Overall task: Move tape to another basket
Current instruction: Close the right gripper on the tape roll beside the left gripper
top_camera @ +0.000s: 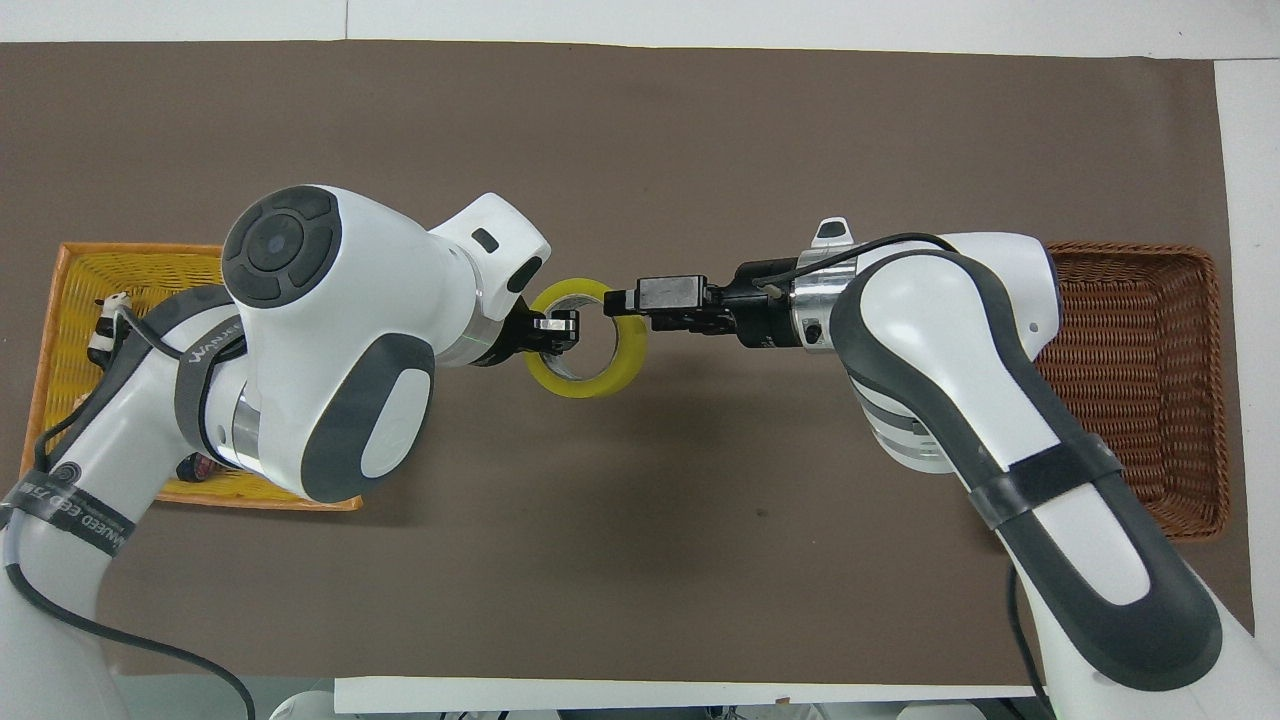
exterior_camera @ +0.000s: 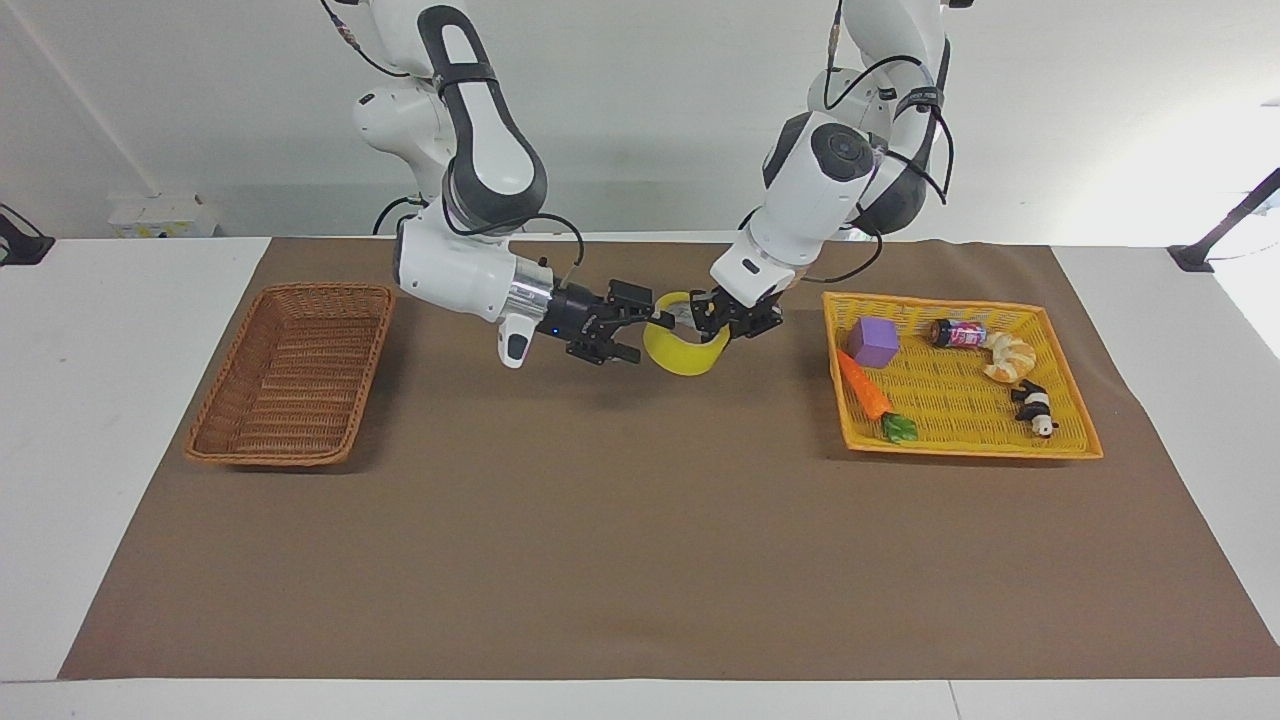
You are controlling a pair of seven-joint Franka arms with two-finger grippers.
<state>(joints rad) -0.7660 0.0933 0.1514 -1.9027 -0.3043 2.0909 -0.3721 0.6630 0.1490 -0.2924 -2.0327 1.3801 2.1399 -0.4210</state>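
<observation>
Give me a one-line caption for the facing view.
Left gripper holds the tape over the mat; open right gripper reaches its rim.

You are looking at a white table [exterior_camera: 120,330] that is lying under a large brown mat [exterior_camera: 640,550], the mat covering most of its top and leaving white margins showing at both ends and along the edge farthest from the robots. A plain pale wall [exterior_camera: 640,120] is standing at the robots' end of the table. Bright light is washing out the wall and tabletop toward the left arm's end. A dark bracket [exterior_camera: 1225,235] is slanting down to the table there, and a smaller dark fitting [exterior_camera: 20,245] is sitting at the right arm's end. A whitish boxy fixture [exterior_camera: 160,215] is resting against the wall near it.
</observation>
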